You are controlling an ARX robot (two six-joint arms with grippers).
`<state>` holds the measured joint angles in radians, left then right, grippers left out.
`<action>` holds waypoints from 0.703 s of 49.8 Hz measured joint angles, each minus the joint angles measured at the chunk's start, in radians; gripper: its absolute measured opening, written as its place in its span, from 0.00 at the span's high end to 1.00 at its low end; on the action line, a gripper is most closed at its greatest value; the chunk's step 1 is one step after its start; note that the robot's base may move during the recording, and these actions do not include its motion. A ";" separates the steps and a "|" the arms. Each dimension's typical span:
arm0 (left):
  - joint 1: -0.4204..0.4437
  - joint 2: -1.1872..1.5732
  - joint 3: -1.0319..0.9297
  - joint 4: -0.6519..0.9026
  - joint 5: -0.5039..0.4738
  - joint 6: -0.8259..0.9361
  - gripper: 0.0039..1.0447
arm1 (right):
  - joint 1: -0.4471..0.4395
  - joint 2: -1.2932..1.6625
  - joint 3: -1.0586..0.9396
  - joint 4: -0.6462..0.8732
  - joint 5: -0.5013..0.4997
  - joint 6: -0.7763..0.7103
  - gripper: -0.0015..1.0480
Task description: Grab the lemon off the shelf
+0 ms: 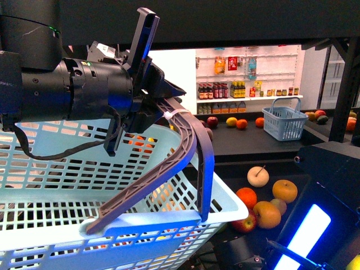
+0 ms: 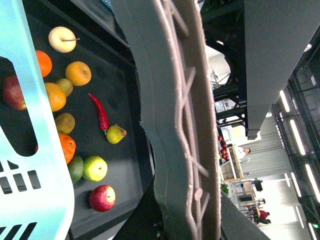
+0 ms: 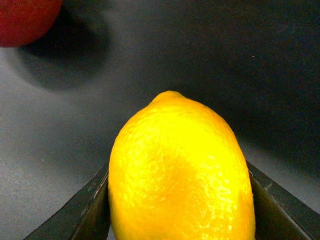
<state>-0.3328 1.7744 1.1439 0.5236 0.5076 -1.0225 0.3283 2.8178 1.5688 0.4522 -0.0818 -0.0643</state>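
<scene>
A pale blue slotted basket [image 1: 112,205] fills the foreground, its grey lattice handle [image 1: 197,140] raised. Beyond it lie an orange [image 1: 246,197], a cream apple [image 1: 258,176] and a red chilli [image 2: 100,112]; a smaller blue basket [image 1: 284,121] stands before white wall shelves [image 1: 247,98] of bottles.
</scene>
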 joint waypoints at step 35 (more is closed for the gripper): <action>0.000 0.000 0.000 0.000 -0.002 0.000 0.92 | -0.269 -0.375 -0.248 0.203 0.266 0.103 0.39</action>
<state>-0.3328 1.7744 1.1439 0.5236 0.5056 -1.0222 0.0593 2.4432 1.3209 0.6556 0.1837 0.0383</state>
